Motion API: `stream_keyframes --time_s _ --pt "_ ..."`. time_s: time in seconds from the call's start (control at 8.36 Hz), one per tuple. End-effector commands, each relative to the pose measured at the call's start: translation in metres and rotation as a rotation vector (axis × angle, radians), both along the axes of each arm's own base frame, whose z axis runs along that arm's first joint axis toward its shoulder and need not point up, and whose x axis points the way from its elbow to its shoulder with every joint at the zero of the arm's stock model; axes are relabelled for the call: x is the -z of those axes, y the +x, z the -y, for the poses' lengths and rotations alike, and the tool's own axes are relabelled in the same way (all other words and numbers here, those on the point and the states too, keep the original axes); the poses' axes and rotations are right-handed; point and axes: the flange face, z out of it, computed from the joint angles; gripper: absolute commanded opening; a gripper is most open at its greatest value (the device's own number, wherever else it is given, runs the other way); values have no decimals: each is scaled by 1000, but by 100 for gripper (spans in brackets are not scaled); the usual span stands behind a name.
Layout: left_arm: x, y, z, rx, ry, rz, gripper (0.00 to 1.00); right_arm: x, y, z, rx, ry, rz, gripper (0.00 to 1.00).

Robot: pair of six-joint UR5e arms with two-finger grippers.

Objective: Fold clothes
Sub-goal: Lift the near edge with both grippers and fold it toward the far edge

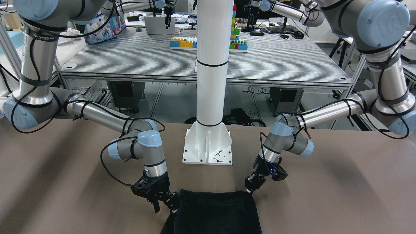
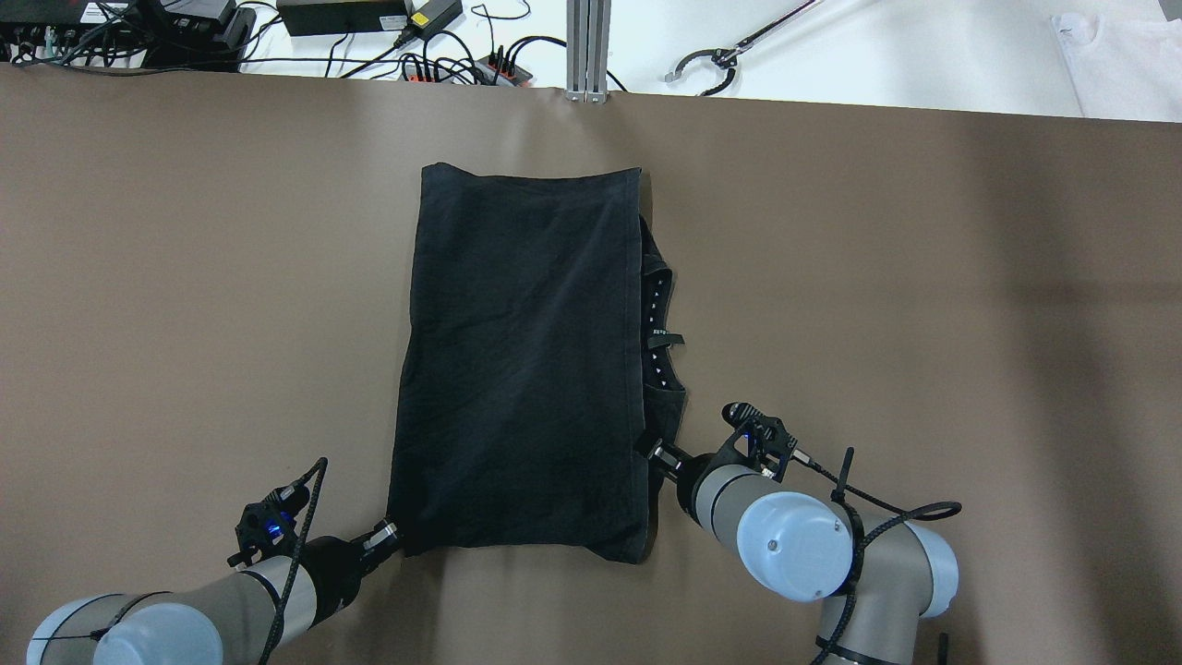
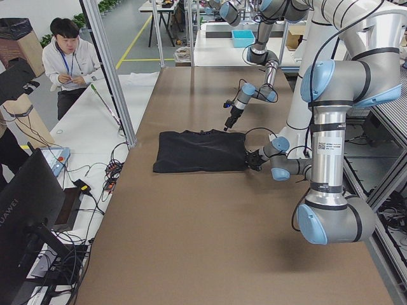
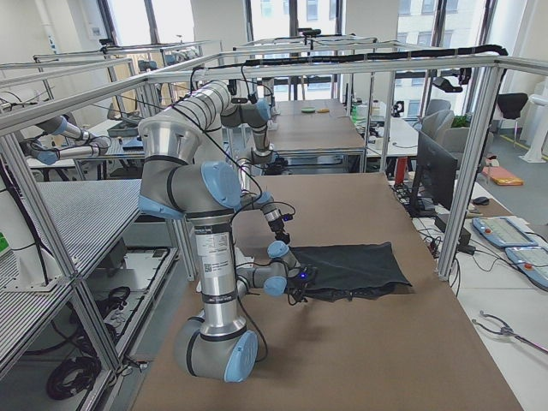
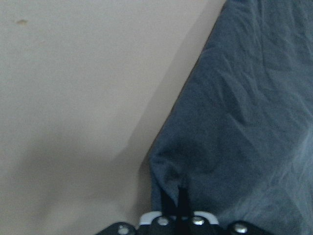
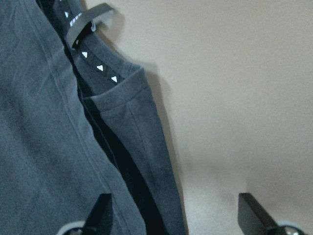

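On my feed the black garment point(image 2: 522, 360) lies flat on the brown surface point(image 2: 923, 323), folded into a tall rectangle near the middle, its hemmed edge along the long right side. Along its right edge a lower layer sticks out, and there I can see the collar point(image 2: 657, 323) with a row of small white triangles and a hanging loop.

The left end effector point(image 2: 388, 534) sits at the garment's near-left corner. From its wrist camera, the 2 fingers point(image 5: 182, 203) are drawn close together with the corner of the fabric bunched and puckered between them, so it has that corner pinched.

The right end effector point(image 2: 657, 454) is low at the garment's right edge, near the robot's end of the collar. Its wrist camera shows the jaws spread wide and gripping nothing. 1 finger point(image 6: 101, 211) is over the dark fabric and the other is over bare surface beside it.

In the front view the white pillar point(image 1: 210, 81) stands on the surface between the 2 arms, apart from the garment's near edge.
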Motion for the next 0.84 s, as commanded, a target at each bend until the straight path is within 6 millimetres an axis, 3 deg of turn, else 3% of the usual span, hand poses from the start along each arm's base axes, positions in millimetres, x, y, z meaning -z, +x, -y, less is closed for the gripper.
stream_keyframes --time_s 0.0,0.36,0.48,0.72 --pt "0 1 0 -2 1 2 0 19 -26 -16 -27 -7 28 91" --pt "0 1 0 -1 3 2 0 16 -36 -29 -37 -22 33 81" --pt "0 1 0 -2 4 3 0 21 -39 -33 -47 -8 37 72" --pt "0 1 0 -4 5 4 0 29 -42 -35 -57 -22 60 41"
